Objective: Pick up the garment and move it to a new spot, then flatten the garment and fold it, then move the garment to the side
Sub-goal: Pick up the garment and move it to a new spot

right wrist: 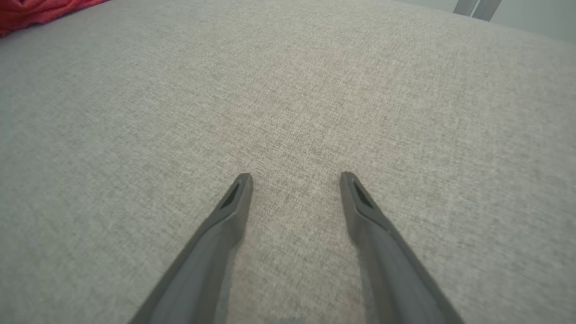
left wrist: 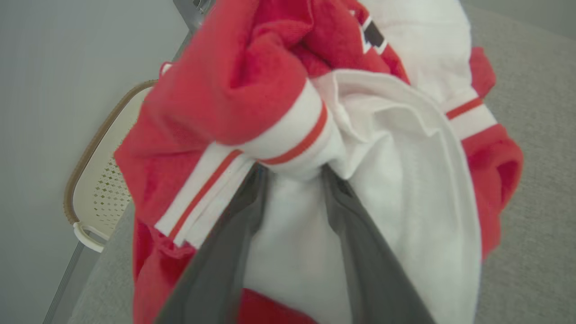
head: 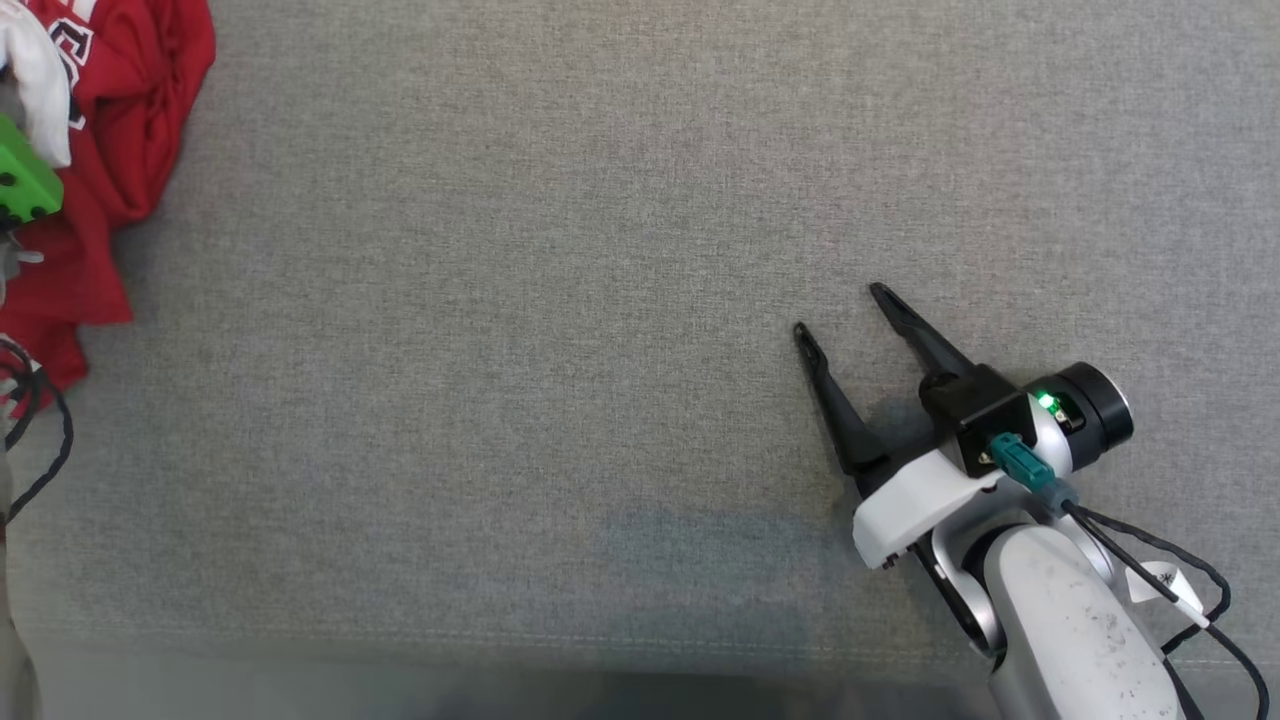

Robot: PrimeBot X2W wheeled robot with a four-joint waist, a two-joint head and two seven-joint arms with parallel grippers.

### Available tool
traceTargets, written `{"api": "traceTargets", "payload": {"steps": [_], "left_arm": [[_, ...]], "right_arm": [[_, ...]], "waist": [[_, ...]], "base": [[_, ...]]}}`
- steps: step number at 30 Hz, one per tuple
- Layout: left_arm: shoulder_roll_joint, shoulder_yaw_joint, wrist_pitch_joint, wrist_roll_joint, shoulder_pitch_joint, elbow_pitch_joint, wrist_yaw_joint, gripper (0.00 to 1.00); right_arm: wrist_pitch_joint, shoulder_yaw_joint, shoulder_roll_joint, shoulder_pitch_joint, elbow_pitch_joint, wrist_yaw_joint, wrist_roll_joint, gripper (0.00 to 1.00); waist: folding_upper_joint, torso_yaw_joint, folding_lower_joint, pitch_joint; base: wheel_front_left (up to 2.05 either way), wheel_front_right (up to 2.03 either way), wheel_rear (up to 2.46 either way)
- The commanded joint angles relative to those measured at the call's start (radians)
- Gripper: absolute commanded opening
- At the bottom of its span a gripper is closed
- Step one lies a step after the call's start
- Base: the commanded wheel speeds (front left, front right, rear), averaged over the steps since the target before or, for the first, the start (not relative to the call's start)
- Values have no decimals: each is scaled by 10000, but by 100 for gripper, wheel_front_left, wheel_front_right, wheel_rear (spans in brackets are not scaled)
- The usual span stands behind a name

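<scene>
Fingers (left wrist: pixel 225 252) of the left gripper (left wrist: pixel 292 174) stand apart with white cloth of the red and white garment (left wrist: pixel 252 81) bunched between them. Their tips are hidden under a striped cuff (left wrist: pixel 292 139), so I cannot tell whether they clamp the cloth or merely straddle it. In the head view the garment lies crumpled at the far left edge of the grey fabric surface (head: pixel 500 350), partly behind a green part (head: pixel 25 185). The right gripper (head: pixel 840 310) is well apart from it, low over bare surface at the lower right, its fingers spread wide with nothing between them.
</scene>
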Motion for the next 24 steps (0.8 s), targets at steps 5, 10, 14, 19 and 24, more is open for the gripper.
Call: {"api": "traceTargets", "payload": {"steps": [5,10,14,19,24], "left_arm": [[-84,-119,-363,72,-236,110,-61,0],[98,-308,-755,277,-149,213,-115,0],[240,-588,-914,526,-208,135,-178,0],[353,-980,-880,857,-402,-164,-293,0],[102,-1408,-751,1090,-568,-665,-391,0]], "right_arm": [[-11,-62,-26,-73,313,-22,-7,100],[-157,8,71,-103,647,-19,116,100],[-361,-39,145,111,1058,-19,274,100],[-615,-120,212,475,1604,-19,452,100],[-798,-62,240,841,2012,-19,761,100]], "waist": [[0,72,-2,-130],[0,82,-2,-701],[0,55,-2,-1427],[0,-76,-2,-2523],[0,-393,-2,-3531]], "base": [[0,0,0],[0,0,0],[0,0,0],[0,0,0],[0,0,0]]}}
